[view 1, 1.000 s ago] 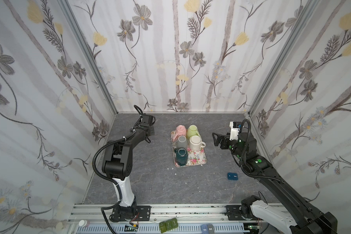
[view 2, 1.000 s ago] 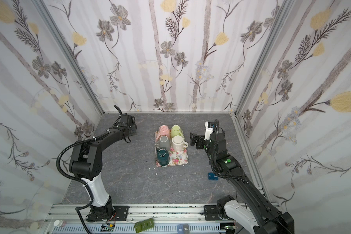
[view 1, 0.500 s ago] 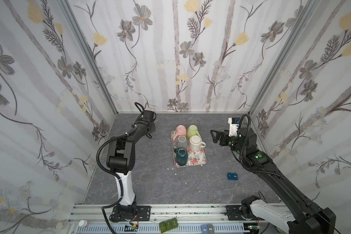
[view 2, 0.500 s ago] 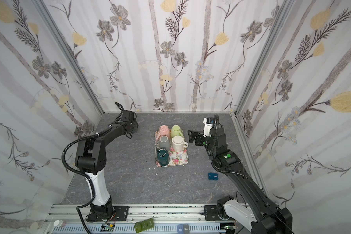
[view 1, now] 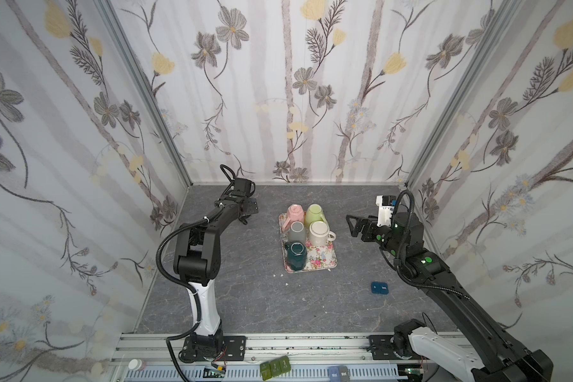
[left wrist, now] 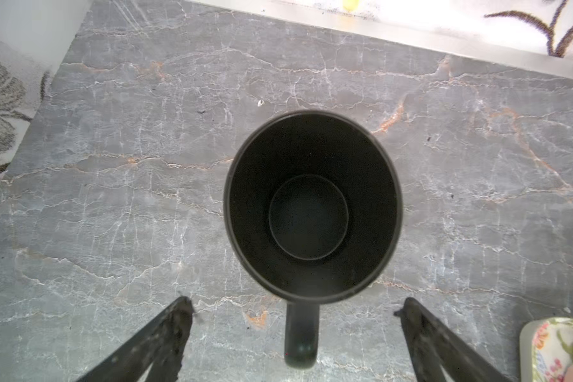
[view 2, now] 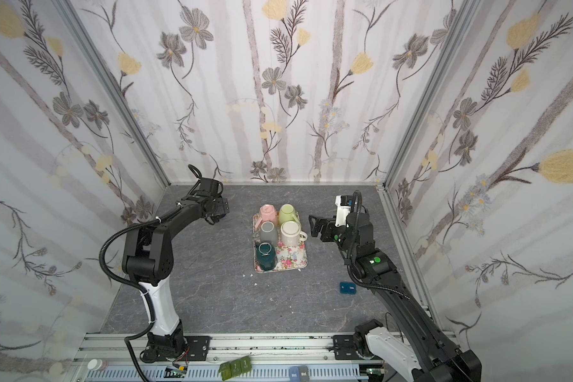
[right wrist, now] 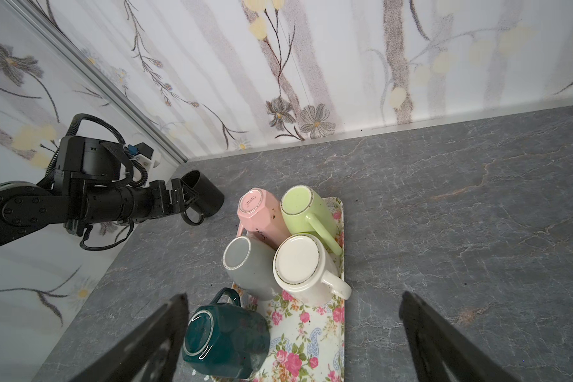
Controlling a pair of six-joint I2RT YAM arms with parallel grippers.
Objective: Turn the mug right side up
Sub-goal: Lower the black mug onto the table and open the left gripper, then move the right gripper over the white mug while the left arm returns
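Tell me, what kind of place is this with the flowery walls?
Most likely a robot practice booth, not a real kitchen. Flowery wall panels box in a small grey table, two robot arms are bolted to a metal rail, and mugs sit on a tray.

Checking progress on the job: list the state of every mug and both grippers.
black mug: upright on the table, not held
pink mug: upside down on tray
green mug: upside down on tray
grey mug: upside down on tray
white mug: upside down on tray
teal mug: upside down on tray
left gripper: open, either side of the black mug's handle
right gripper: open, empty
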